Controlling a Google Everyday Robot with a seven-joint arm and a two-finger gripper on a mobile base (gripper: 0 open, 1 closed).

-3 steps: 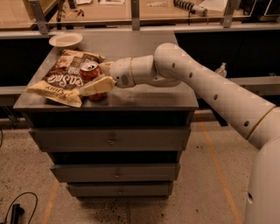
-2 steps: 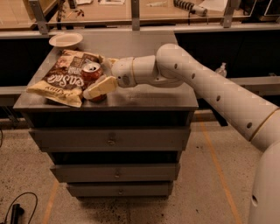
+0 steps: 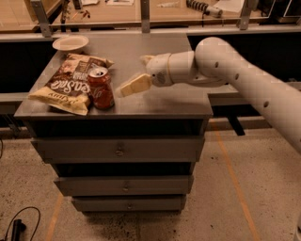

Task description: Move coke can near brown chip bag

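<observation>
The coke can [image 3: 100, 88] stands upright on the grey cabinet top [image 3: 164, 101], its left side touching the brown chip bag [image 3: 70, 84]. The bag lies flat at the front left, with white lettering and a cream-yellow end toward the front edge. My gripper [image 3: 139, 73] is to the right of the can, a short gap away, open and empty. Its near finger [image 3: 134, 85] points at the can, and the far finger [image 3: 148, 59] is behind it. The white arm [image 3: 235, 75] reaches in from the right.
A round beige plate [image 3: 70, 43] sits at the back left corner of the cabinet top. The cabinet has drawers [image 3: 120, 149] below. A rail and a wooden bench [image 3: 141, 12] run behind.
My gripper was around the coke can beside the bag. It has let go and drawn back to the right, leaving the can upright against the bag.
</observation>
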